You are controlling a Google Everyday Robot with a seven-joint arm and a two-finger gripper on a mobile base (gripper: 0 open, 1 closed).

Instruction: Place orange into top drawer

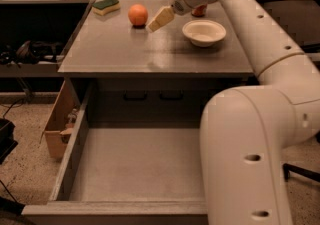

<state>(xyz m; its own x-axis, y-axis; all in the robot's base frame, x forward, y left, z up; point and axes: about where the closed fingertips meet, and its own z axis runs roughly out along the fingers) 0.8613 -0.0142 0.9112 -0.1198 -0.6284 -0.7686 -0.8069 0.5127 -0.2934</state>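
Note:
The orange [138,14] sits on the gray cabinet top [150,49] near its back edge, left of centre. My gripper [159,20] hovers just right of the orange, its cream fingers pointing down-left toward it, a small gap apart from the fruit. It holds nothing. The top drawer [75,144] is pulled wide open below the cabinet top, its flat gray bottom bare. My arm runs from the lower right up over the cabinet's right side.
A green and yellow sponge [106,5] lies at the back left of the top. A white bowl [204,32] stands at the right. A red can [200,11] is partly hidden behind my wrist. A cardboard box [57,126] stands left of the drawer.

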